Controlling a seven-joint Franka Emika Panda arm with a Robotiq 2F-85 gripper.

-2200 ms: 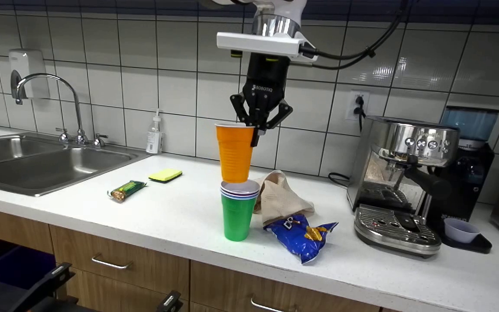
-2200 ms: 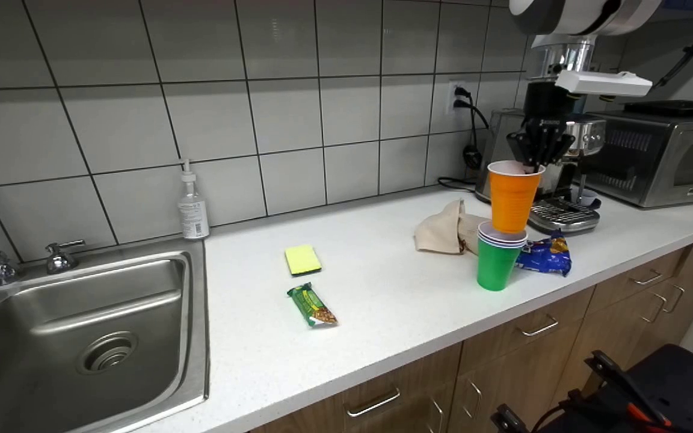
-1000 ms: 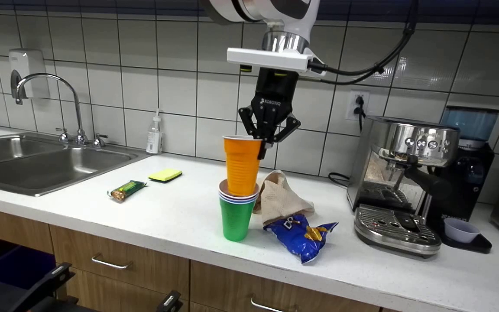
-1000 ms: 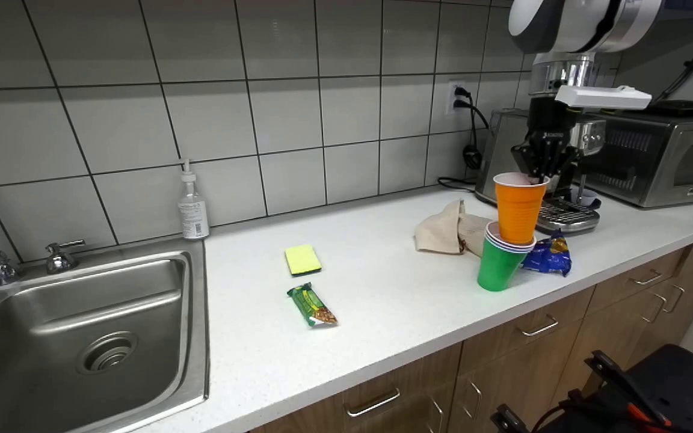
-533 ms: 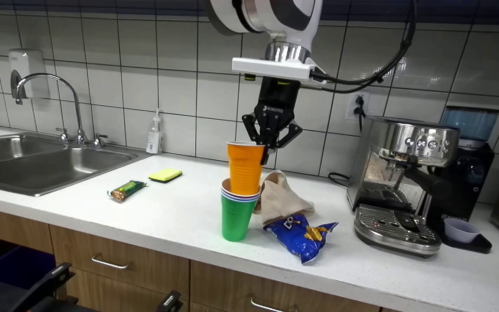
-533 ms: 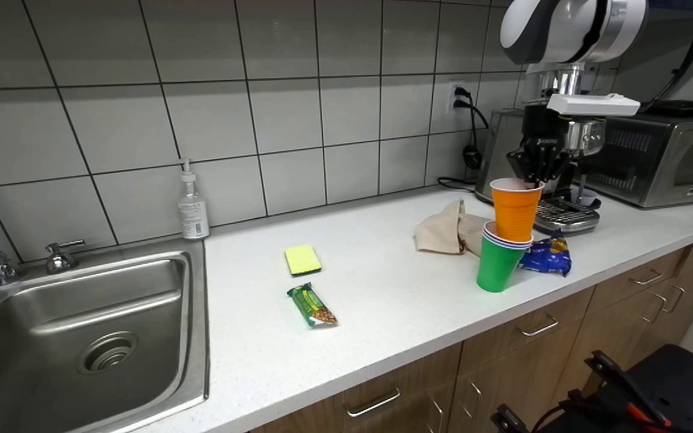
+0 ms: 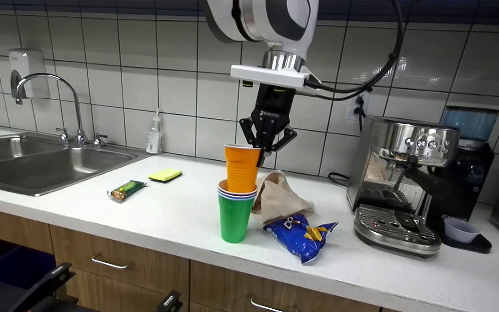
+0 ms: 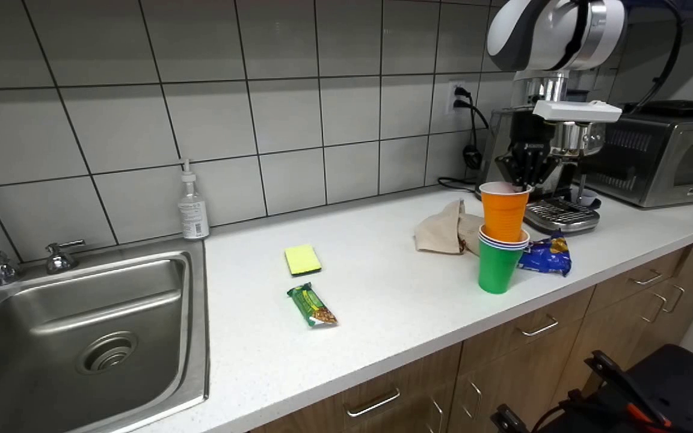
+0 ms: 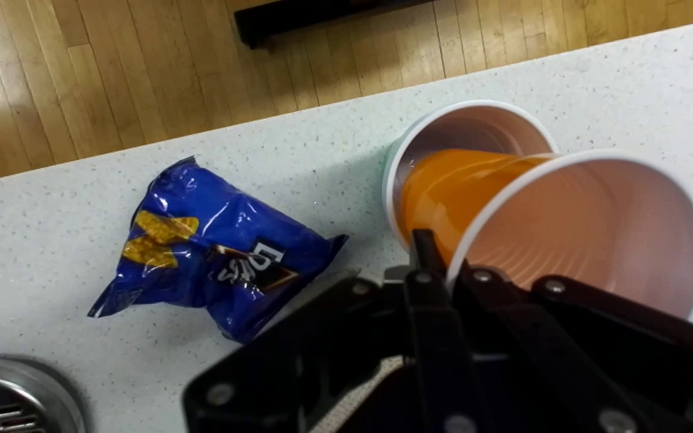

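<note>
Blue bag [image 7: 298, 238] near green cup [image 7: 234, 219]

Bright orange cup [image 7: 241, 170], green cup [image 7: 234, 220], kinda beige cloth [image 7: 277, 199] — blue bag [image 9: 220, 252] with yellow chips [image 9: 169, 227], black gripper [image 7: 260, 157], white desk [image 9: 298, 162] with specks.

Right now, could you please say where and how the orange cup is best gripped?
I would pinch the orange cup from above, by the rim side facing the coffee machine, as the gripper does: the mouth faces up, the wall looks thin, and the base dips into the green cup stack.
</note>
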